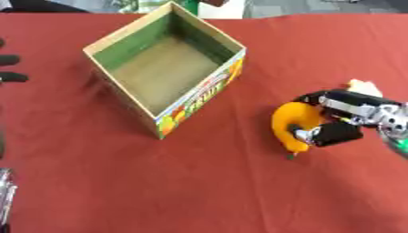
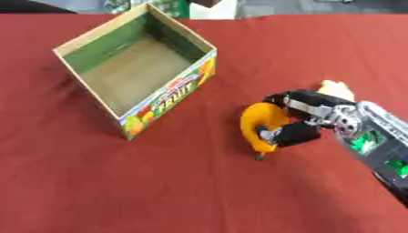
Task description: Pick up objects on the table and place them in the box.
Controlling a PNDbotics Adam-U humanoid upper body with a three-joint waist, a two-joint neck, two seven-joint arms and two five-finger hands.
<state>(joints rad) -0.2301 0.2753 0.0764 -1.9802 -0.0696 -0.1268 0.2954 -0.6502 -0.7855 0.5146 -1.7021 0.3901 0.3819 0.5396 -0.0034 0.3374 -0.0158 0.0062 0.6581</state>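
Covering the table [image 1: 239, 200] is a red cloth, grey floor beyond. The open cardboard box [image 1: 163, 68], green-lined, stands empty. To its right, the right hand [image 2: 307, 119] curls around a curved orange-yellow fruit [image 2: 259, 123] resting on the cloth.

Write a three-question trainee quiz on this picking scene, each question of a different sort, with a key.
1. True or false: the box already holds an object.
2. Multiple choice: the right hand is A) resting open near a corner, B) curled round the orange curved object, C) inside the box.
3. Short answer: what colour is the tablecloth?

Key: 1. False, its floor shows bare. 2. B. 3. Red.

Note for the trainee: a pale object shows just behind the right hand; what it is cannot be told. Dark fingers of the left hand show at the left edge of the left eye view.
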